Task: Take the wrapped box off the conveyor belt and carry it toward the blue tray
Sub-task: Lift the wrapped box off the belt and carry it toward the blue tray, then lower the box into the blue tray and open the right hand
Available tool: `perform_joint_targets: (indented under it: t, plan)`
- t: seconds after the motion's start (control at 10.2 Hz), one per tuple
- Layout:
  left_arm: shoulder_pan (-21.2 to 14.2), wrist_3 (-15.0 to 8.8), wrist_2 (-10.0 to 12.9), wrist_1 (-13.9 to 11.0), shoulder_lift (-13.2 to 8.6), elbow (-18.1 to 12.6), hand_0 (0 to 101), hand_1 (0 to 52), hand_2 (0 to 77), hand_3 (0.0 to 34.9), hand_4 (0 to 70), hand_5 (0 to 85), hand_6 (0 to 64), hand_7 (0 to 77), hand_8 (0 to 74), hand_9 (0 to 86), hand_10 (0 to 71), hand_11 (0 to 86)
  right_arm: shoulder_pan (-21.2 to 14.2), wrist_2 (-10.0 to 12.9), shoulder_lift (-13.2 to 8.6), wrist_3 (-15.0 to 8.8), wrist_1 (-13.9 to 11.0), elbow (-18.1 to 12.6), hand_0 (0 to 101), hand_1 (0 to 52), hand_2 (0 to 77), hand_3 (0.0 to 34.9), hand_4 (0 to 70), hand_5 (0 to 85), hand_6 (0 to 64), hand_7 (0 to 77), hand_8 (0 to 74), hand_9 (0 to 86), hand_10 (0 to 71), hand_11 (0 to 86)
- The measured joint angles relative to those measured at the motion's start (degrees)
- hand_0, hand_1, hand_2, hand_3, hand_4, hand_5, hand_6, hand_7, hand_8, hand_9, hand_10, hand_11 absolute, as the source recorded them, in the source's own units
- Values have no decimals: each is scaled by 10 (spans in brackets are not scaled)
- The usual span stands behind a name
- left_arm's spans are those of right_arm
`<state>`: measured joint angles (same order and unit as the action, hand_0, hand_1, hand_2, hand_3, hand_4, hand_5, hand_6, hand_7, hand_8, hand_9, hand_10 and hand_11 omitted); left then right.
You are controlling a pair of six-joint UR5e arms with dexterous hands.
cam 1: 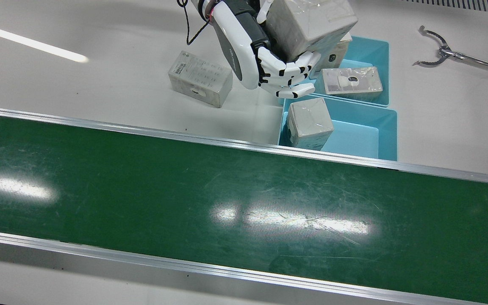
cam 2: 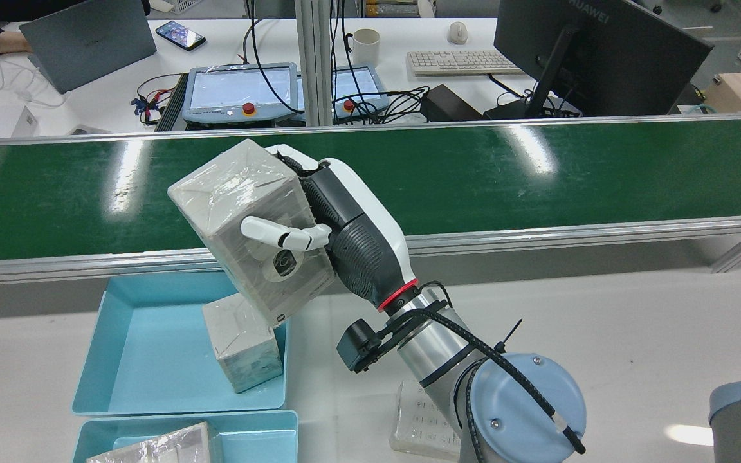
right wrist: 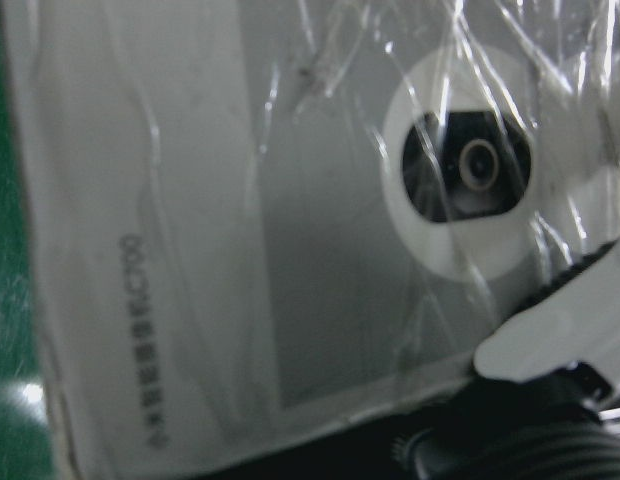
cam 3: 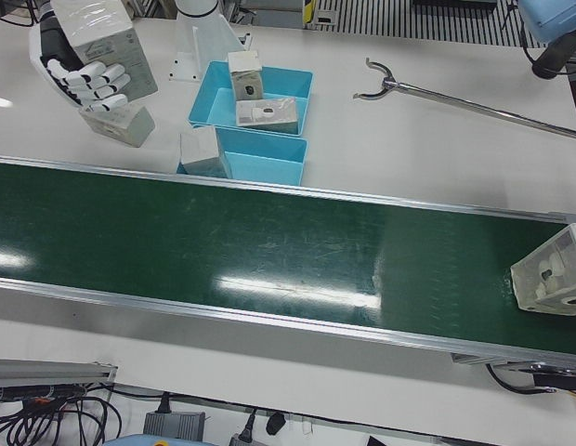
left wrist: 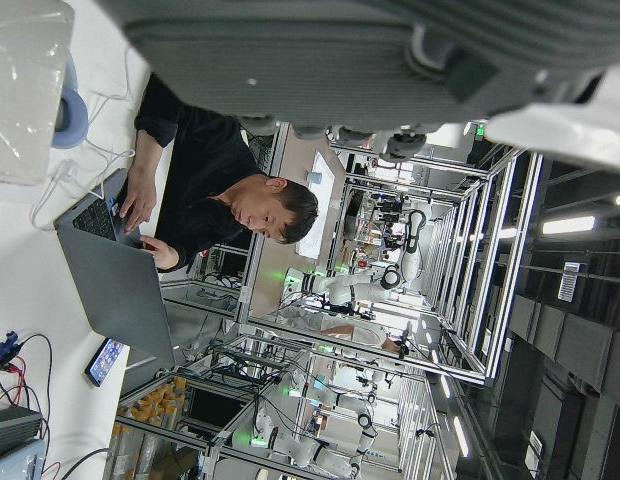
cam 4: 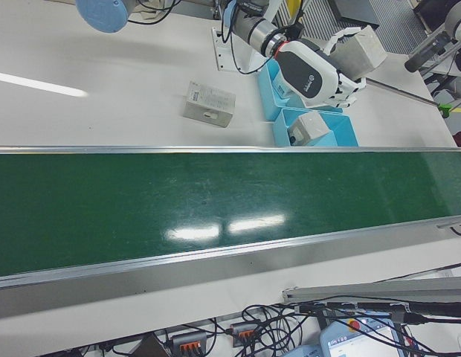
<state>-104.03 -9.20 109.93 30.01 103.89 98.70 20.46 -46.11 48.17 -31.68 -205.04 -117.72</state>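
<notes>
In the front view, I'm seeing the right hand (cam 1: 284,70) gripping the wrapped box (cam 1: 307,23) from below and from the side. Its white fingers (cam 1: 299,67) are curling under the lower edge, and the box is hanging clear of the conveyor belt (cam 1: 184,190). The box is sitting above the far blue tray (cam 1: 375,46), while the near blue tray (cam 1: 388,135) is lying beside the belt's rail with another parcel standing in it.

In the rear view, the box is tilting in the palm with one finger pressing across its near face. It is hovering over the right edge of the tray nearest the belt, above the parcel there. It is grey-white cardboard under wrinkled clear film, with a round camera printed on one face.

In the left-front view, the hand and box are showing at the top left, off the belt and over the white table. A second box (cam 3: 553,274) is riding the belt at the far right.

In the right-front view, the box is sitting beyond the hand, over the trays.

In the left hand view, part of the left hand (left wrist: 390,50) is showing along the top, empty, with a person at a laptop beyond, but I cannot tell whether the hand is open or closed.

In the right hand view, the box is filling the frame. Film is glinting over the printed camera, small print is running along one side, and a fingertip is resting against it.
</notes>
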Motion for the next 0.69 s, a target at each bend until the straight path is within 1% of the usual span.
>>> perform_joint_targets:
  t: [0.1,0.2,0.3,0.39,0.49,0.59,0.69]
  plan:
    - [0,0,0,0,0,0,0,0,5,0,0,11,0,0,0,0,5,0,-7,6,-8,-26,0,3,422,5,278,0,136,567,447,338,496,442,229,338]
    - [0,0,0,0,0,0,0,0,5,0,0,11,0,0,0,0,0,0,-18,18,-13,-48,1,7,427,5,278,0,136,567,447,338,398,545,207,305]
    - [0,0,0,0,0,0,0,0,5,0,0,11,0,0,0,0,0,0,-32,35,-15,-68,1,9,427,5,278,0,136,567,447,338,398,545,207,305]
    - [0,0,0,0,0,0,0,0,5,0,0,11,0,0,0,0,5,0,-47,51,-17,-89,10,10,457,5,305,0,136,573,447,338,387,551,207,327]
    - [0,0,0,0,0,0,0,0,5,0,0,11,0,0,0,0,5,0,-59,60,-18,-105,23,10,457,5,305,0,136,573,447,338,387,551,207,327]
    - [0,0,0,0,0,0,0,0,5,0,0,11,0,0,0,0,0,0,-68,66,-19,-117,39,10,474,5,311,0,147,567,447,338,393,551,305,458]
    - [0,0,0,0,0,0,0,0,5,0,0,11,0,0,0,0,0,0,-74,69,-19,-125,50,10,473,5,311,0,153,567,447,333,382,545,229,398]
